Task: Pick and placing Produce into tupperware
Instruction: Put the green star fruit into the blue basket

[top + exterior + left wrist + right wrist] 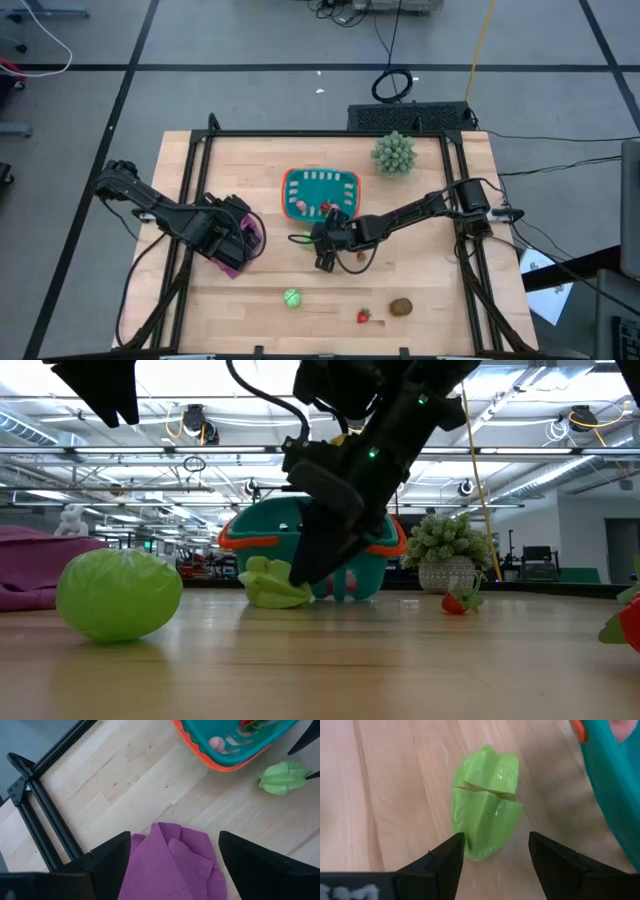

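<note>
The teal basket with an orange rim (pixel 320 192) stands mid-table and holds red and pink pieces (pixel 216 742). A ridged pale-green piece (pixel 485 805) lies on the wood just in front of it (pixel 298 238). My right gripper (pixel 495 855) is open and low over the table (pixel 322 250), with a finger on either side of that piece's end, apart from it. A round green piece (pixel 291 298), a strawberry (pixel 363 316) and a brown kiwi piece (pixel 401 306) lie near the table's near edge. My left gripper (pixel 170 855) is open above the purple cloth (pixel 245 240).
A spiky pale-green plant ball (pixel 394 153) stands at the far right of the table. Another small strawberry (pixel 455 603) lies close to my right arm. Black frame rails (pixel 35 805) run along the table's left and right sides. Bare wood lies near the left and near edges.
</note>
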You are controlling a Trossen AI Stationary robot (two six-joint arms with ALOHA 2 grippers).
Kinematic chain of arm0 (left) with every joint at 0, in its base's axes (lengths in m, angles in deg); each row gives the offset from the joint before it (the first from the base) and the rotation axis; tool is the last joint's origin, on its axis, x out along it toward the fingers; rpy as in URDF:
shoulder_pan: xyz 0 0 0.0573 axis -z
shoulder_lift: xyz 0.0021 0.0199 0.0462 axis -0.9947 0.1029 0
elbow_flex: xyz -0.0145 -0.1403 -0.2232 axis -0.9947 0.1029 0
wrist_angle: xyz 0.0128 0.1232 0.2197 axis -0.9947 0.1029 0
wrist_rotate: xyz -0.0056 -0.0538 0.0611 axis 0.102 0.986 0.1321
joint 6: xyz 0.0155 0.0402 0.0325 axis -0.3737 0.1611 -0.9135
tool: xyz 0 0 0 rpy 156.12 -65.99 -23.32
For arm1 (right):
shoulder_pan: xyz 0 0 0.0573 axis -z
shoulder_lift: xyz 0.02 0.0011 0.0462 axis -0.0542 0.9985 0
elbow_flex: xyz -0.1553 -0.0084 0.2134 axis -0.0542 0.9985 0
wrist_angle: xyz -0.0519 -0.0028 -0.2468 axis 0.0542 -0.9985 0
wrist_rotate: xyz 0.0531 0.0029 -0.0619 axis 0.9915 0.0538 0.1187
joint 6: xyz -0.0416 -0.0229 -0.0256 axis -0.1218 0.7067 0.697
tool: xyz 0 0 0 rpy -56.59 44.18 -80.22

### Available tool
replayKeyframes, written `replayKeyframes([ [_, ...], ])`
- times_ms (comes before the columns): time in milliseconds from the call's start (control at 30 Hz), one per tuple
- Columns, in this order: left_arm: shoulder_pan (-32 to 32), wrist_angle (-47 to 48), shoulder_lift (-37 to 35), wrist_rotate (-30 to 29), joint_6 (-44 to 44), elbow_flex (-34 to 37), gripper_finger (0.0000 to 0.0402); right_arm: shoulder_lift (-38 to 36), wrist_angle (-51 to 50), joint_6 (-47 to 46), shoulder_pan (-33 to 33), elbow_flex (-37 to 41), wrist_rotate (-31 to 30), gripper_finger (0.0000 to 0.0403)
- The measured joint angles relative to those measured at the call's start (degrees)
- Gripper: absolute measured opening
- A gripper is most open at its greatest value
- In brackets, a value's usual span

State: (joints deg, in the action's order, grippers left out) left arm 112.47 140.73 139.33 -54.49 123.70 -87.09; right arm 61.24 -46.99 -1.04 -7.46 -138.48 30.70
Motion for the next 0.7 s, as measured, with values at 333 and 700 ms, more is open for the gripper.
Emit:
replayKeyframes([
  [333,0.02,0.0,0.0,0.0,-0.19,0.0,0.0308,-0.05,-0.49,3.23,-0.18,-2.94,0.02,0.0215],
  [700,0.02,0.0,0.0,0.02,-0.3,0.0,0.0308,-0.07,-0.66,3.98,-0.79,-3.54,0.04,0.0215],
])
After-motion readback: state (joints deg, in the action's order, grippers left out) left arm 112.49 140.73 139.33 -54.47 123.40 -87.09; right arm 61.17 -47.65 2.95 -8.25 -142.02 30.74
